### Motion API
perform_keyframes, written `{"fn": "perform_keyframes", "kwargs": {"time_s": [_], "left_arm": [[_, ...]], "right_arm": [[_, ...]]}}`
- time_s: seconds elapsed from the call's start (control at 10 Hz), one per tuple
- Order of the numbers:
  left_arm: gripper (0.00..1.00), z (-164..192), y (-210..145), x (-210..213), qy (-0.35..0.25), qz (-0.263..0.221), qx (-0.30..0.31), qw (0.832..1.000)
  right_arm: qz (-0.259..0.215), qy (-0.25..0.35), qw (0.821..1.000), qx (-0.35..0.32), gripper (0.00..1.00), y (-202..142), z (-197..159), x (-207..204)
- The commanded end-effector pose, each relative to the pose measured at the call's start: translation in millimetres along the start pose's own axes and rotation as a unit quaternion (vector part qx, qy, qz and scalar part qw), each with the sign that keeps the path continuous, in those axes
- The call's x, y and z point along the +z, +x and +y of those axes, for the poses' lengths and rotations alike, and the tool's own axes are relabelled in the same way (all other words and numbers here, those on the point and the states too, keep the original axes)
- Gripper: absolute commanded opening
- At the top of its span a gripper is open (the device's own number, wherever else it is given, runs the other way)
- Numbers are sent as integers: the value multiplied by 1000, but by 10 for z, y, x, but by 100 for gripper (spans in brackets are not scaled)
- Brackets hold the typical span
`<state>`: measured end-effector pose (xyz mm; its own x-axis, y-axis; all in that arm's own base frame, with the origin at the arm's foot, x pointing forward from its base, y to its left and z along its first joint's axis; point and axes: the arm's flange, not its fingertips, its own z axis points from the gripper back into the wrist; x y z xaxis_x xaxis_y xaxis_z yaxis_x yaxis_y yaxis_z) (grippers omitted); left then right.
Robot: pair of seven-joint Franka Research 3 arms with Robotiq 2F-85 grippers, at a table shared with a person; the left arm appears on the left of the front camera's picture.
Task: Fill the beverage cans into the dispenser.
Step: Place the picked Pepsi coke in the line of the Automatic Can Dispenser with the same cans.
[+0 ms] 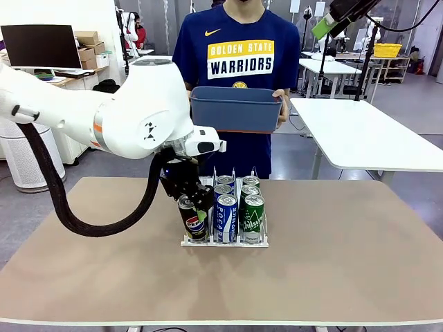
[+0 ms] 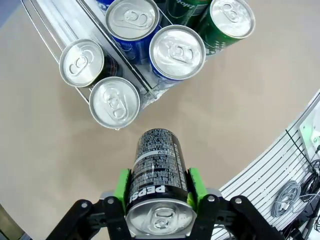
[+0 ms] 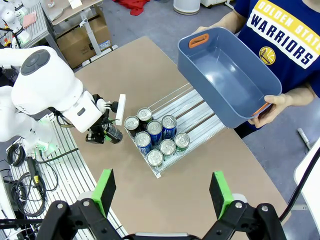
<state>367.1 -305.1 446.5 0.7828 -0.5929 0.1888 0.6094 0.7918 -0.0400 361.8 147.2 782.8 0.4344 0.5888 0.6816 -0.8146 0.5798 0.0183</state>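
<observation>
Low in the frame, our left gripper (image 2: 159, 192) clamps the black can (image 2: 159, 182); tilted, it could strike cans standing in the dispenser (image 1: 225, 241). Our right gripper (image 3: 162, 192) gapes empty.

Left hand (image 1: 196, 209): clamped on black metal can (image 1: 193, 219) at white wire dispenser's (image 1: 225, 242) left lane.
Person: holds blue-grey plastic bin (image 1: 235, 108).

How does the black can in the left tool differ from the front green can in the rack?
The black can is clamped between the left tool's green pads, tilted beside the rack; the green can stands upright in the rack's front row, untouched. Black carries a red-blue logo, green has white lettering. Both are slim with silver tops.
</observation>
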Motion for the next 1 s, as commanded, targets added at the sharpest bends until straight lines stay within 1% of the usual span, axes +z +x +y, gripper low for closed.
{"fn": "perform_keyframes", "kwargs": {"time_s": [0.0, 0.1, 0.4, 0.5, 0.6, 0.8, 0.9], "left_arm": [[58, 62, 63, -2, -20, 4, -6, 1000], [58, 0, 0, 0, 0, 0, 0, 1000], [58, 21, 34, -58, -4, 6, 0, 1000], [58, 16, 97, -114, 15, -9, 3, 1000], [58, 60, 198, -175, 17, -23, 3, 1000], [58, 186, 390, -229, 5, -25, -4, 1000], [58, 272, 463, -293, 10, -15, -2, 1000]], "right_arm": [[3, 4, 1000, 1, 100, -6, 6, 2], [3, 4, 1000, 1, 100, -6, 6, 2], [3, 4, 1000, 1, 100, -6, 6, 2], [3, 4, 1000, 1, 100, -6, 6, 2], [3, 4, 1000, 1, 100, -6, 6, 2], [3, 4, 1000, 1, 100, -6, 6, 2], [3, 4, 1000, 1, 100, -6, 6, 2]]}}
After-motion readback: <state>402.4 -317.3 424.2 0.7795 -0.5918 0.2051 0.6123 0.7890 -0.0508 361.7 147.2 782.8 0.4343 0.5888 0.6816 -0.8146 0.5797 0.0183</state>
